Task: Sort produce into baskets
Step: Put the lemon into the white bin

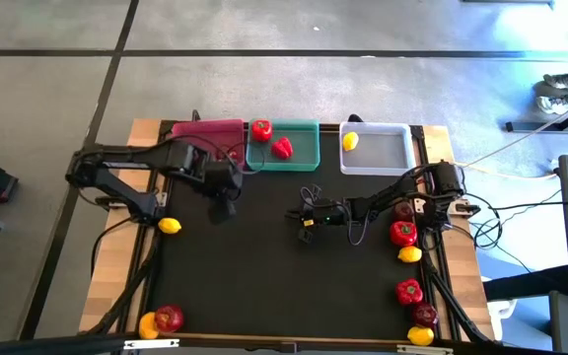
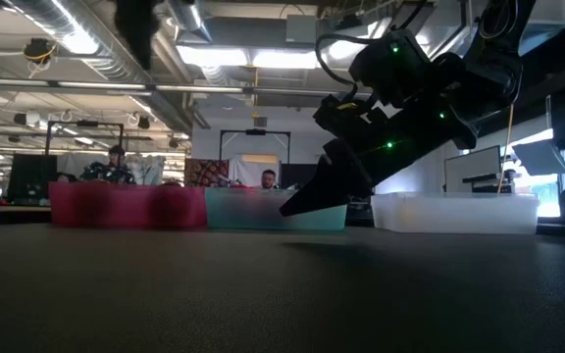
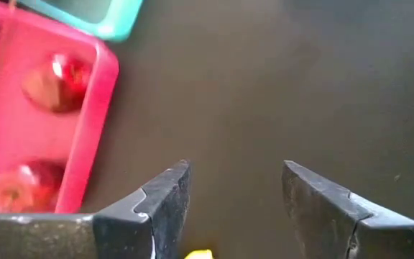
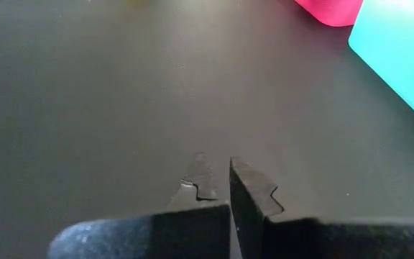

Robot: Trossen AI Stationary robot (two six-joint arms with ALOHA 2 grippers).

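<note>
While the left claw [image 1: 222,209] gapes, lemon [image 1: 170,226] just beside it.

Dark jointed arms, black cables, notched fingers [image 4: 254,191].

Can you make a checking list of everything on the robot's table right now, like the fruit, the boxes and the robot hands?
Surface: black table mat on a wooden top.
Job's things: pink basket holds two apples; teal basket holds two red peppers; white basket holds one lemon. More produce lies loose along the mat's edges, such as a lemon.
Clutter: nothing seen.
Grippers: left gripper open and empty near the pink basket; right gripper shut and empty, mid-table.
Cables: black cables by the right arm.
Surroundings: people seated behind.
</note>
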